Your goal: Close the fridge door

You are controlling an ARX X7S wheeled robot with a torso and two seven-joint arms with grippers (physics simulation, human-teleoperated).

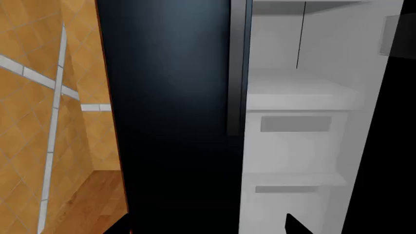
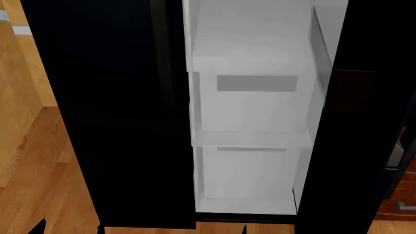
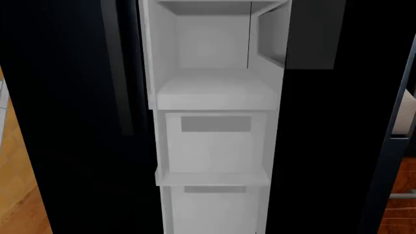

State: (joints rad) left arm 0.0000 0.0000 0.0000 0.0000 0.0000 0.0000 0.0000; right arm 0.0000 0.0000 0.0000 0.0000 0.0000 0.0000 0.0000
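Standing ajar at the right of the head view, the fridge door (image 2: 354,122) leaves the white shelves (image 2: 250,139) and drawers exposed beside the shut left door (image 2: 110,112). Neither arm's jaws show clearly, so I cannot tell their state.

No readable text, labels, brands or numbers anywhere I looked. The fridge door (image 2: 364,122) was plain glossy black, unmarked. The white drawers (image 3: 215,141) inside carried only blank grey rectangles, nothing printed on them. The tiled wall (image 1: 46,97) showed grout lines only.
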